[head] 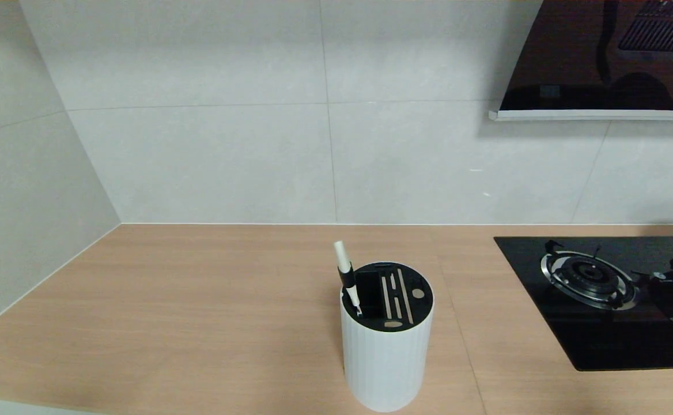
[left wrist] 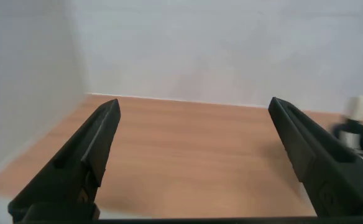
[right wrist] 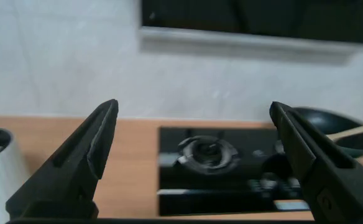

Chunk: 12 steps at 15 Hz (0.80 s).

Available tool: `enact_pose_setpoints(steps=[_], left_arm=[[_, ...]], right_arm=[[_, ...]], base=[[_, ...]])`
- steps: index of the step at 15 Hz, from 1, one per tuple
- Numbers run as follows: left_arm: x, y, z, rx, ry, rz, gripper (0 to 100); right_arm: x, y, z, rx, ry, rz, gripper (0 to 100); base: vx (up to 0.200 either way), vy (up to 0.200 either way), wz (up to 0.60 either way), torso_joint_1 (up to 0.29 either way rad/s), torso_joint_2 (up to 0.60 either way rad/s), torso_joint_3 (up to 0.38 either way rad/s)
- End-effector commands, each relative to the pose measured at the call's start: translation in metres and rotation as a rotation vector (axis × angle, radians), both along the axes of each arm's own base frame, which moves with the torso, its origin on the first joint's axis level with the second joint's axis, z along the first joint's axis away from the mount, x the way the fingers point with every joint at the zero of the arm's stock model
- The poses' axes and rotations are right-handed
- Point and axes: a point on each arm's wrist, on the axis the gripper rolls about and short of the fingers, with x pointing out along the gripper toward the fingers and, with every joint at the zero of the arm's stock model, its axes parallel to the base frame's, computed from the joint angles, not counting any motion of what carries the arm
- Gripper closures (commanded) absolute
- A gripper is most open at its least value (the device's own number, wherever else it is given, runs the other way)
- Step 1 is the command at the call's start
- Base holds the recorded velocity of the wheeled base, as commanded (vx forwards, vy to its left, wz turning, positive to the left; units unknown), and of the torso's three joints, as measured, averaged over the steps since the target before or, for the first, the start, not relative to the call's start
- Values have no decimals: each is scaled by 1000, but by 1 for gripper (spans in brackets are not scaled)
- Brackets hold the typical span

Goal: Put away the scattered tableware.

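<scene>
Tableware on my feed was one utensil (head: 346, 275) with a white and black handle, standing tilted in a slot near the left rim of the white holder (head: 386, 357). That holder sat on the table (head: 198, 300), near its front edge, left of the stove (head: 590, 334). I saw the left jaws spread wide above the table, gripping nothing. The right jaws were likewise wide apart and empty, facing the stove and a dark pan (right wrist: 330, 127).

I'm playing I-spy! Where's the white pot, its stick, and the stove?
White ribbed holder (head: 385, 363), head view, side wall.
White utensil handle (head: 341, 253), head view, white tip.
Black glass stove (head: 601, 346), head view, bare glass.
</scene>
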Motion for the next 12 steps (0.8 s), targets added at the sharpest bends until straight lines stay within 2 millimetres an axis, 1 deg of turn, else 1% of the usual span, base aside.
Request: enact_pose_setpoints(steps=[1, 2, 3, 4, 5, 6, 7, 8, 10, 12], left_arm=[[-23, -5, -16, -2, -89, 147, 0], [-28, -8, -31, 23, -107, 140, 0], [-24, -9, -38, 38, -90, 144, 0], [-16, -7, -48, 2, -76, 210, 0], [-11, -7, -54, -12, -67, 218, 0], [5, -7, -79, -17, 2, 214, 0], [18, -7, -103, -8, 60, 215, 0], [26, -7, -122, -5, 81, 210, 0], [27, -8, -131, -55, 151, 143, 0], [28, -10, -131, -43, 162, 45, 0]], right_arm=[[-26, 4, -21, -26, -111, -10, 0], [-22, 5, -31, -37, -83, 5, 0], [-21, 5, -33, -34, -76, -2, 0], [-15, 5, -41, -11, -45, -4, 0], [-11, 5, -49, 15, -16, 5, 0], [4, 6, -78, 59, 89, 27, 0], [13, 6, -99, 80, 163, 36, 0], [17, 6, -113, 118, 209, 59, 0], [17, 7, -115, 157, 222, 123, 0], [18, 9, -120, 148, 279, 173, 0]], base=[[0, 0, 0, 0, 0, 0], [0, 0, 0, 0, 0, 0], [0, 0, 0, 0, 0, 0], [0, 0, 0, 0, 0, 0], [0, 0, 0, 0, 0, 0], [0, 0, 0, 0, 0, 0], [0, 0, 0, 0, 0, 0], [0, 0, 0, 0, 0, 0], [0, 0, 0, 0, 0, 0], [0, 0, 0, 0, 0, 0]])
